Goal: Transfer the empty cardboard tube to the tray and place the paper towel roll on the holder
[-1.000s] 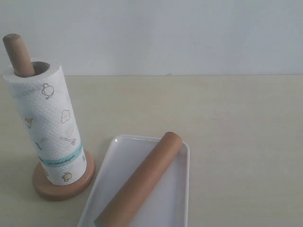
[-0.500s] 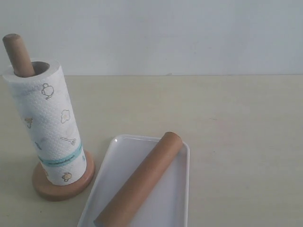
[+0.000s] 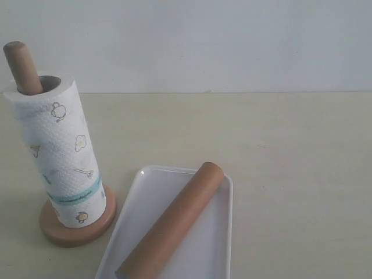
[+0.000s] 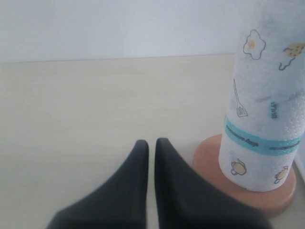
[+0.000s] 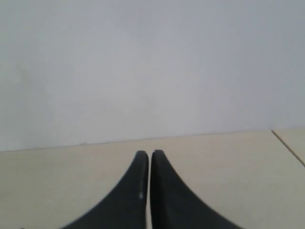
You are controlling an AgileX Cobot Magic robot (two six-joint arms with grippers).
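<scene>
The paper towel roll (image 3: 61, 151) stands over the holder's dowel (image 3: 21, 67), resting on the round wooden base (image 3: 70, 229) at the left of the table. The empty cardboard tube (image 3: 174, 224) lies diagonally in the white tray (image 3: 145, 203) at the front centre. Neither gripper shows in the exterior view. In the left wrist view my left gripper (image 4: 152, 142) is shut with nothing held, a short way from the roll (image 4: 267, 95) and the holder base (image 4: 209, 157). My right gripper (image 5: 150, 153) is shut and empty over bare table.
The pale wooden table (image 3: 290, 151) runs back to a plain white wall. A table edge or seam (image 5: 288, 148) shows in the right wrist view.
</scene>
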